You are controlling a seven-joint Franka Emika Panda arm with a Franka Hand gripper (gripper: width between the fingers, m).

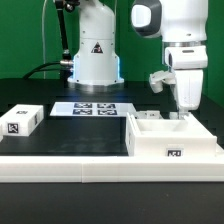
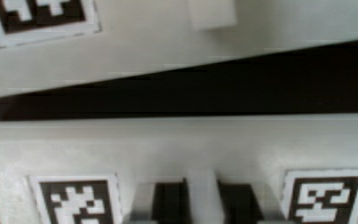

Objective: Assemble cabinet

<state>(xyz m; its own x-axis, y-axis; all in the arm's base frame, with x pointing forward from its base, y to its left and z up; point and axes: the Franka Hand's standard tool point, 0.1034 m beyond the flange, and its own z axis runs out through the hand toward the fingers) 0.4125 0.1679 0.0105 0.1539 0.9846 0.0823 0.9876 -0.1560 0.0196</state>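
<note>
As I read the exterior view, the black table (image 1: 60,135) carries the cabinet body (image 1: 175,145), an open white box at that view's right, then the marker board (image 1: 95,108) mid-table, then a small tagged white block (image 1: 22,121) far left. The gripper (image 1: 180,113) hangs over the box's back wall; its jaws grip a white edge.

The black counter (image 1: 80,135) lies open between the small white block (image 1: 22,120) on the exterior view's left and the open-topped cabinet box (image 1: 172,145) on its right. The hand (image 1: 180,114) hangs low over the box's far wall. The robot pedestal (image 1: 93,60) blocks the far side.
</note>
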